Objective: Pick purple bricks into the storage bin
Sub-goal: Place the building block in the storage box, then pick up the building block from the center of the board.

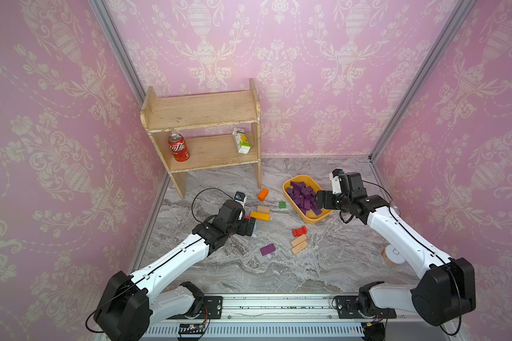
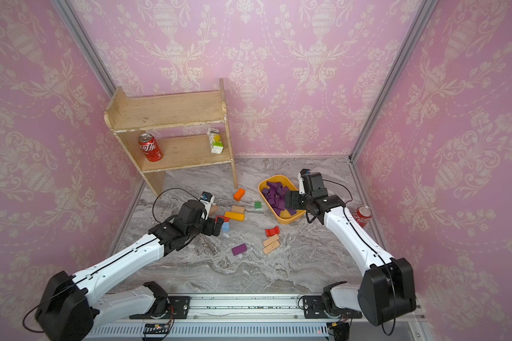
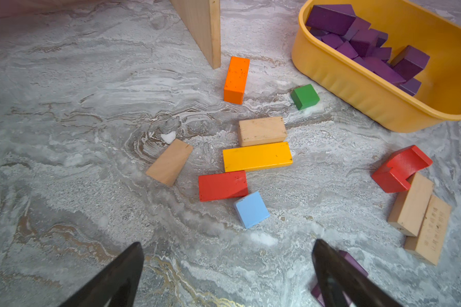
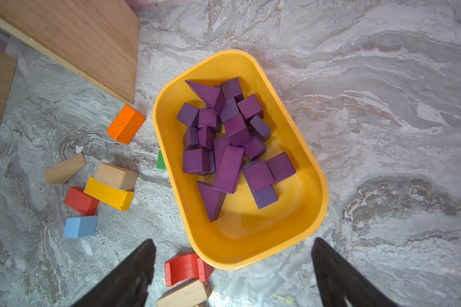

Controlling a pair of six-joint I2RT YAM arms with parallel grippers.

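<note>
**Pink-walled bench: one purple brick out, both pincers wide**

Pink damask walls (image 1: 308,73) close the bench (image 1: 249,274) on three sides, and the rail (image 1: 278,307) that carries the arms runs along the near edge. I see the widest open stretch of grey marble between the left arm (image 1: 178,257) and the right arm (image 1: 402,236), toward that rail. The wooden shelf (image 1: 201,112) takes the far left corner, with a cola can (image 1: 178,146) and a small carton (image 1: 241,140) standing on its lower board. In a top view a second can (image 2: 362,215) stands at the bench's right edge, just behind the right arm.

The storage bin (image 1: 314,220) sits right of centre. Most of the purple bricks (image 4: 228,138) lie heaped in it, covering its far and middle part, while its near end shows bare yellow. One loose purple brick (image 1: 267,249) lies flat on the marble between the left arm and a pair of tan bars (image 1: 299,245), which have a red arch (image 1: 299,231) just beside them. Left of the bin lie an orange block (image 1: 263,194), a green cube (image 1: 282,205), a tan block (image 1: 263,209) touching a yellow bar (image 1: 260,216), a red block (image 3: 222,185) and a blue cube (image 3: 251,209).

My right pincer (image 4: 233,240) hovers over the bin's near end, jaws wide, with nothing between them. My left pincer (image 3: 228,243) hangs low by the red and blue pieces, equally wide and empty. In its wrist view one finger (image 3: 336,276) partly hides the loose purple brick.
</note>
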